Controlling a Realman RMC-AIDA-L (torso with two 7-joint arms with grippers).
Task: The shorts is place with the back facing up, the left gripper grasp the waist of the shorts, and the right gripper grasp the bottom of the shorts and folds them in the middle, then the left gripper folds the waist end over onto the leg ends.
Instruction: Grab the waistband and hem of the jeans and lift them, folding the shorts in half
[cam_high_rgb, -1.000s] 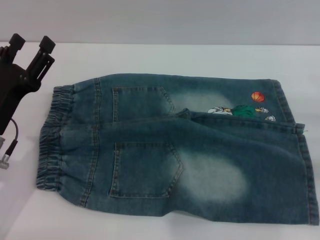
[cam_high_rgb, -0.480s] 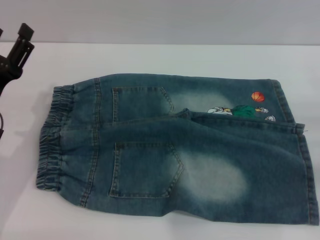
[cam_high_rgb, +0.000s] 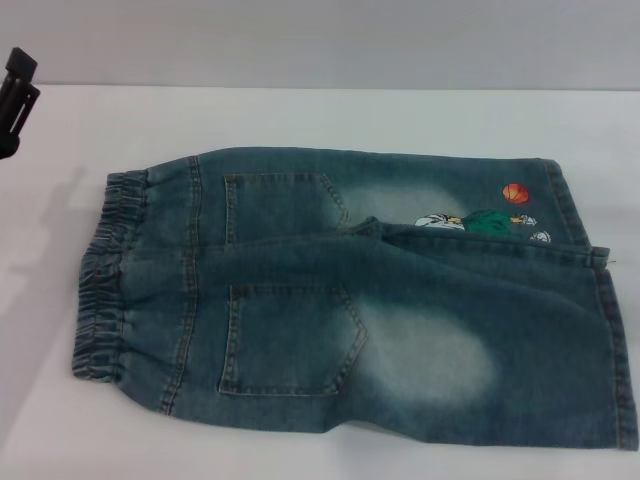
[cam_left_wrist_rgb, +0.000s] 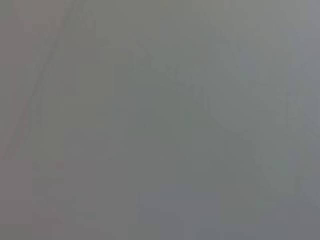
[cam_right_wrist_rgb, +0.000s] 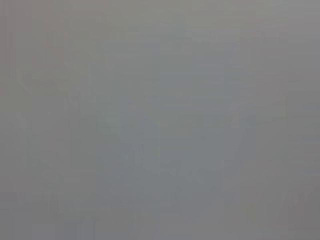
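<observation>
White table (cam_high_rgb: 300, 115) | shorts (cam_high_rgb: 350, 300) flat, back up, waist (cam_high_rgb: 105, 280) left, ready for grasping | left gripper (cam_high_rgb: 15, 85) far-left edge; grip state unclear

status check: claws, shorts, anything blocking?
Left claw at far left edge, clear of shorts; right claw not in view. Shorts spread flat, back pockets up, waist on robot's left, untouched. Nothing blocking.

White table (cam_high_rgb: 330, 115) (plain, matte), pale grey wall (cam_high_rgb: 320, 40) behind
</observation>
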